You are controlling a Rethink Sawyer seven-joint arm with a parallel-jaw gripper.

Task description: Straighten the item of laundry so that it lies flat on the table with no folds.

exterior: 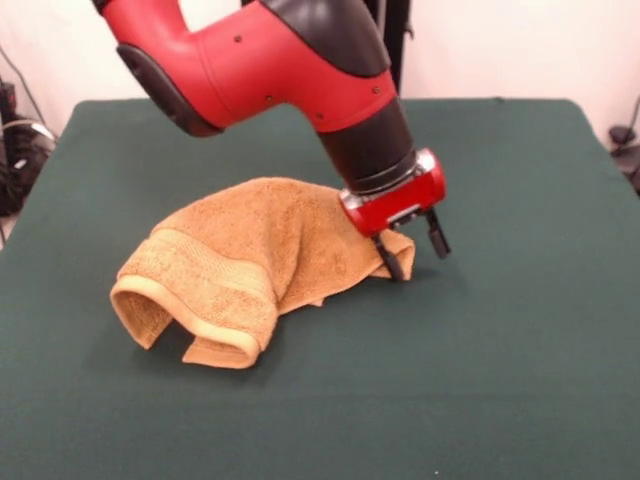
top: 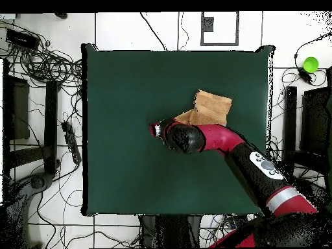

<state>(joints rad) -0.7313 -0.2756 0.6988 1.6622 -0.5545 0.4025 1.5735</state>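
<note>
Your towel (exterior: 250, 262) lies bunched on the green bench (exterior: 520, 330), humped in the middle and doubled over on itself. In the front view its long axis runs from the rolled, banded hem at lower left up to the corner under the jaws (exterior: 413, 252) at right. That hemmed end curls under and stands off the cloth, so you see a hollow beneath it. A woven band crosses the fabric just above the hem.

Your red and black arm (exterior: 300, 70) comes down at a slant, with the red wrist block sitting directly over the towel's right-hand corner. The jaws stand spread: one dark finger (exterior: 390, 260) presses into or against the towel's corner, and the other hangs apart from it, off the fabric, above bare bench. Nothing is pinched between them that you can make out.

From overhead, the towel (top: 209, 109) shows as a tan patch on the bench (top: 130, 130), partly hidden by the arm's wrist. Its free end points away from the jaws, toward the bench's far edge. Cables (top: 45, 65) litter the floor beyond the bench's edges.
</note>
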